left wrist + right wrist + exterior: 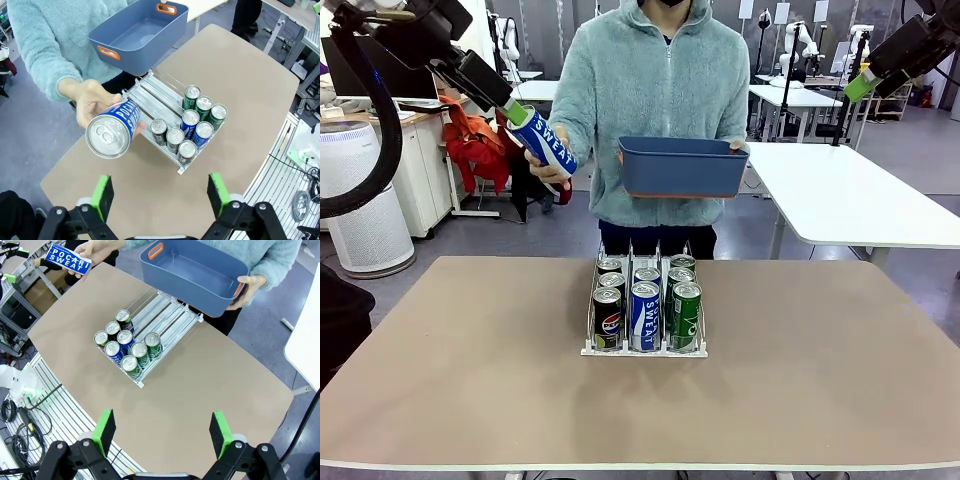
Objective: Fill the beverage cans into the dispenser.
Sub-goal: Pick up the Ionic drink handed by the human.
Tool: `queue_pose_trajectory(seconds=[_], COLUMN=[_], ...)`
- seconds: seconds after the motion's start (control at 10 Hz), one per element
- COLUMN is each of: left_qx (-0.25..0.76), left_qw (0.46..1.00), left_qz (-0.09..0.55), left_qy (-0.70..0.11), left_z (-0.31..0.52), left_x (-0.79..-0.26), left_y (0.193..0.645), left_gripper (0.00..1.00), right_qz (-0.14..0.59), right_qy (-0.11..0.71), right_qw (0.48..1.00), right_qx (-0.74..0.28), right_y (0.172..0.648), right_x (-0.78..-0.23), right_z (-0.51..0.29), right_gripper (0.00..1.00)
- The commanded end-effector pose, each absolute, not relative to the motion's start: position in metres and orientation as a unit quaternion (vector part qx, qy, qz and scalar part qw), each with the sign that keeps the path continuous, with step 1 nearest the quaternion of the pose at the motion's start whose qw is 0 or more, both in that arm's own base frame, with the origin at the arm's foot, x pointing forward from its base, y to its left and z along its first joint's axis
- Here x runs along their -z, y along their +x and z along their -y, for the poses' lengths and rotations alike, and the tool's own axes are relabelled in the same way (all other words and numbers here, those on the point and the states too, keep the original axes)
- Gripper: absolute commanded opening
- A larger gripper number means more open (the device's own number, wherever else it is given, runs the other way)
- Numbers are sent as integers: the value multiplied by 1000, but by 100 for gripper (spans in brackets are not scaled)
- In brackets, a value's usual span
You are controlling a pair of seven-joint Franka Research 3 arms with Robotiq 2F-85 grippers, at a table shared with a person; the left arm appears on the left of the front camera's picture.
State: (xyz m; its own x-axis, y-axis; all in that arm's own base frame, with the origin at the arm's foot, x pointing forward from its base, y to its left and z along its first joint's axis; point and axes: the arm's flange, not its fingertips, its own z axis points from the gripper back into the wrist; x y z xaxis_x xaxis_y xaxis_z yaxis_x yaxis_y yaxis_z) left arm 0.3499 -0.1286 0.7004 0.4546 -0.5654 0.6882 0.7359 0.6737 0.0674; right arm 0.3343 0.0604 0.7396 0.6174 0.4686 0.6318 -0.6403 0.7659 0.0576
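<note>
Blue cylindrical SWEAT can (112, 131) lay in person's hand (86, 101), 11 o'clock of left gripper (160, 179) — its fingers, and right gripper's (161, 416), gaped wide, empty.

The front camera sits at the robot's edge of the counter (470, 400), facing obliquely down across it toward the person (660, 100). Each wrist camera looks steeply down from high up, along the left gripper (160, 180) or right gripper (161, 417). All three views share the dispenser (645, 352), well beyond both grippers, the wrist pair from opposite sides.
</note>
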Motion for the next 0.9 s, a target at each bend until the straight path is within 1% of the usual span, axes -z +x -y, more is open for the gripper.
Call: queue_pose_trajectory(seconds=[0.0, 0.2, 0.3, 0.5, 0.8], left_qx=[397, 396, 404, 403, 407], left_qw=[837, 831, 830, 828, 815], left_qz=[357, 379, 376, 386, 408], left_qy=[-121, -90, -80, -62, -61], left_z=[123, 122, 119, 120, 117], left_x=[-709, -713, -712, -699, -682], left_y=[341, 348, 352, 371, 389], left_gripper=[100, 100, 100, 100, 100], right_qz=[306, 306, 306, 306, 306], right_qy=[140, 140, 140, 140, 140], right_qw=[888, 888, 888, 888, 888], right_qx=[-312, -312, -312, -312, -312], right_y=[334, 334, 334, 334, 334], right_x=[-740, -740, -740, -740, -740], right_z=[-62, -62, -62, -62, -62], right_gripper=[100, 100, 100, 100, 100])
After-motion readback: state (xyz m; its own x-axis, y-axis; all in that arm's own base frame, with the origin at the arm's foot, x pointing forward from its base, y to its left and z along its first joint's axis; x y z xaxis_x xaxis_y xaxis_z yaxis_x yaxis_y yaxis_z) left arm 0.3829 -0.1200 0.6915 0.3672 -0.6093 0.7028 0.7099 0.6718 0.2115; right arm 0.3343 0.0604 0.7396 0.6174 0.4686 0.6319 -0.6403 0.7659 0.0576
